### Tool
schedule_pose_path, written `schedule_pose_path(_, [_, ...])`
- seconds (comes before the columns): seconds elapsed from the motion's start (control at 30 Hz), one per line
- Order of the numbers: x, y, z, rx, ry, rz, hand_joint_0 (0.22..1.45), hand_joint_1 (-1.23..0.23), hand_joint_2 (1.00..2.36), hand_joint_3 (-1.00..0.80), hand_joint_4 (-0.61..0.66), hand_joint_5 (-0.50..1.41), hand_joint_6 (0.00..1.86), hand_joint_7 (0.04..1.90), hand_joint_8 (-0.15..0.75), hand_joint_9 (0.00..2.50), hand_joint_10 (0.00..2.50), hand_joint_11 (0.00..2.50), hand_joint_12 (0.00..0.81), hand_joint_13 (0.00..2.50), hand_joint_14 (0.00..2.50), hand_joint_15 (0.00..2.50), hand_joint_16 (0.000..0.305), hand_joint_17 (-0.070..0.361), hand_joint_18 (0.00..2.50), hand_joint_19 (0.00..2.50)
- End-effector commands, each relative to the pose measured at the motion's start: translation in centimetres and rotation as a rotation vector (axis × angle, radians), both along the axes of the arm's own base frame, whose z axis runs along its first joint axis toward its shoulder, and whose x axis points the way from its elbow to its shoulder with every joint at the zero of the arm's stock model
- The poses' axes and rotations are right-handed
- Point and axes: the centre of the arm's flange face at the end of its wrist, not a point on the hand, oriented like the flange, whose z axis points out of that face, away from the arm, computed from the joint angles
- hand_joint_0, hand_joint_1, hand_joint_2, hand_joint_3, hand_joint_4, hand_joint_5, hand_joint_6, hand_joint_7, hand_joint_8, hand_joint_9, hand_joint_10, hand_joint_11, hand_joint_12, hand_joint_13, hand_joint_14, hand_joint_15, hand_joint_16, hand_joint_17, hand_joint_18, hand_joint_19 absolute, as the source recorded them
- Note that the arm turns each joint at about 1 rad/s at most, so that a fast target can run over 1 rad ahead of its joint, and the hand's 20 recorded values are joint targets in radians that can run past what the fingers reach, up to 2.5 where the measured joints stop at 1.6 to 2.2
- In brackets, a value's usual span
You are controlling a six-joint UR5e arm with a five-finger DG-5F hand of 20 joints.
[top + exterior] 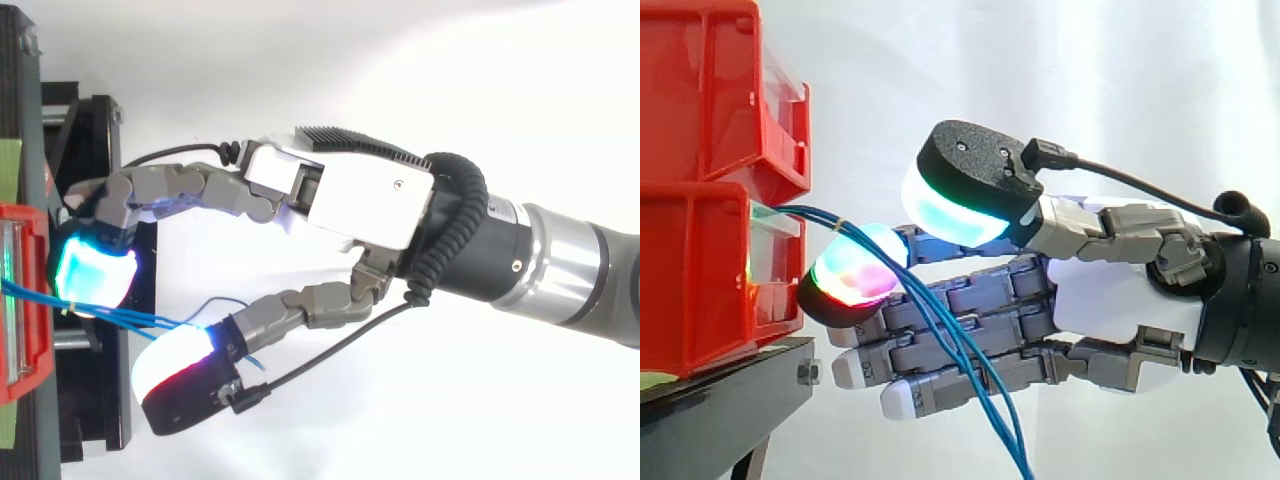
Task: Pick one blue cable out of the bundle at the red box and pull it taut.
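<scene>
Hand (1110, 290) reaches in from the right of the lower red bin (700, 280), fingertips pointing at the bin front; hand is fairly wide, thumb and fingers apart, nothing clamped between them. Blue cables (985, 400) leave the front of the lower red bin, arc out to its right, then fall steeply across the hand's lower fingers; the strands run close together as a bundle and hang slack in a curve. One finger pad (855, 272), glowing green, magenta and red, sits just right of the bin front; the cables lie over its top, touching it. Thumb pad (960, 205), cyan-green, is above and further right of the bin, clear of the cables. Remaining fingers (900, 370) are straight, lower than the bin's opening.

From above: cables (150, 318) run from the bin (18, 300) through the gap between the cyan finger pad (92, 272) and the white thumb pad (175, 370); one thin strand loops loose by the thumb. The finger is curved.

Upper red bin (710, 90) is stacked on the lower one; black stand (720, 400) is beneath it; white curtain (1040, 70) is behind.
</scene>
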Motion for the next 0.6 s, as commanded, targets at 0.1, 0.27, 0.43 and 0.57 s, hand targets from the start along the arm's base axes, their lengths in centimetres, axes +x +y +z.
schedule_pose_path(0.1, [0.1,0.5,-0.6,-0.005,0.003,-0.012,0.59,-0.77,1.0,-0.5,0.32,-0.14,0.5,1.15,0.317,0.26,0.0,0.13,0.41,0.35,0.0,0.11,0.057,0.128,0.44,0.31])
schedule_pose_path(0.27, [0.7,0.7,-1.9,0.003,-0.021,-0.007,0.58,-0.76,1.0,-0.5,0.33,-0.15,0.5,1.14,0.319,0.26,0.0,0.13,0.413,0.36,0.0,0.11,0.057,0.129,0.44,0.3])
schedule_pose_path(0.43, [0.7,0.4,-1.8,0.005,-0.022,-0.01,0.58,-0.74,1.0,-0.5,0.33,-0.15,0.5,1.14,0.324,0.27,0.0,0.14,0.414,0.36,0.0,0.11,0.058,0.13,0.45,0.31])
schedule_pose_path(0.57, [1.0,0.1,-1.2,0.007,-0.033,-0.013,0.57,-0.74,1.0,-0.5,0.33,-0.14,0.5,1.14,0.323,0.28,0.0,0.12,0.416,0.37,0.0,0.11,0.058,0.13,0.45,0.32])
